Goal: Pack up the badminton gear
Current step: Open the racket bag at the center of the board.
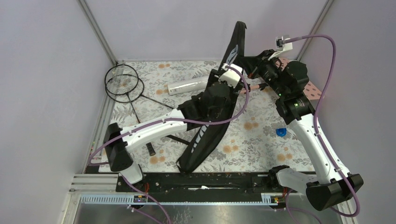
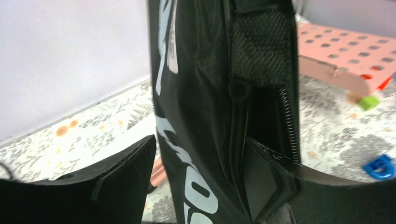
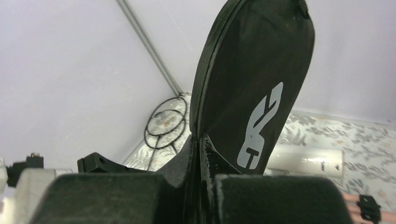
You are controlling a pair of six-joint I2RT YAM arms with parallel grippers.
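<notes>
Mid-table, right hand (image 3: 200, 141) pinching upright bag (image 3: 261, 70), left hand (image 2: 201, 145) open astride it

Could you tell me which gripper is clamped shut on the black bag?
The right gripper: its fingers pinch the bag by its edge, while the left gripper has its fingers open around it.

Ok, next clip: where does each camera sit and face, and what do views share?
Top external: overhead from the near side, looking down on the table; left arm and right arm show.
Left wrist: looks past the open left pincer, straddling the bag.
Right wrist: looks along the right pincer, shut on the bag's edge, toward the rackets.
Shared: bag in all three; rackets in top and right wrist.
</notes>
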